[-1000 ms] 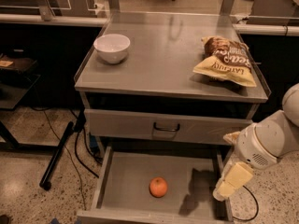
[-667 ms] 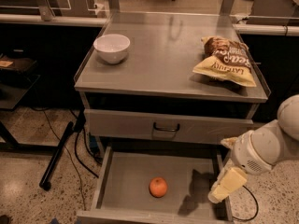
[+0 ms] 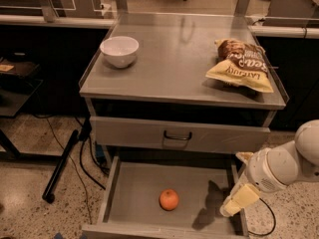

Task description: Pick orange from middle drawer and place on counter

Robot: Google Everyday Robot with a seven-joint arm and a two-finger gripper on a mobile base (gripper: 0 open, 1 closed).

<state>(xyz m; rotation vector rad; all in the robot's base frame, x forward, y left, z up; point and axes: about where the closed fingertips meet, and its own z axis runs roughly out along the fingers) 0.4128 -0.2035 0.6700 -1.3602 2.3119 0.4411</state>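
The orange (image 3: 169,199) lies on the grey floor of the open middle drawer (image 3: 134,193), about midway across and near the front. My gripper (image 3: 234,204) hangs over the drawer's right side, to the right of the orange and apart from it, with nothing seen in it. Its shadow falls on the drawer floor between it and the orange. The counter (image 3: 174,63) is the grey steel top above.
A white bowl (image 3: 119,50) stands at the counter's left. A chip bag (image 3: 240,65) lies at its right. A shut drawer with a black handle (image 3: 177,136) sits above the open one. Black cables and a pole lie on the floor at the left.
My arm and gripper have moved down and a little left, closer over the drawer's right side. The orange has not moved.
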